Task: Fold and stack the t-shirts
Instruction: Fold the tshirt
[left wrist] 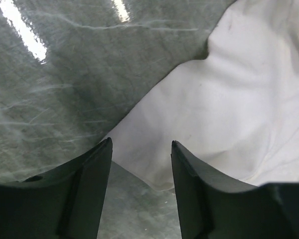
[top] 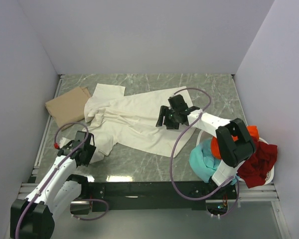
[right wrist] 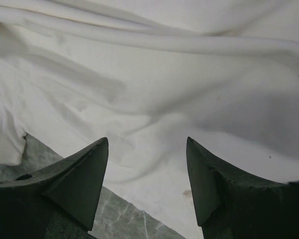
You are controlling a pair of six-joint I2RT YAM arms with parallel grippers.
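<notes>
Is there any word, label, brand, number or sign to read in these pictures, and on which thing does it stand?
None: no text can be read in any view.
The cream-white t-shirt, the tan t-shirt, the teal t-shirt, the orange t-shirt and the dark red t-shirt are plain, and the table bears no sign.

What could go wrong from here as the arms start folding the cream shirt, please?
The left tool straddles only the corner edge of the cream shirt, so closing could miss or slip off. The right tool hovers over wrinkled folds and might pinch several layers. Pulling the shirt could drag the tan shirt beside it.
</notes>
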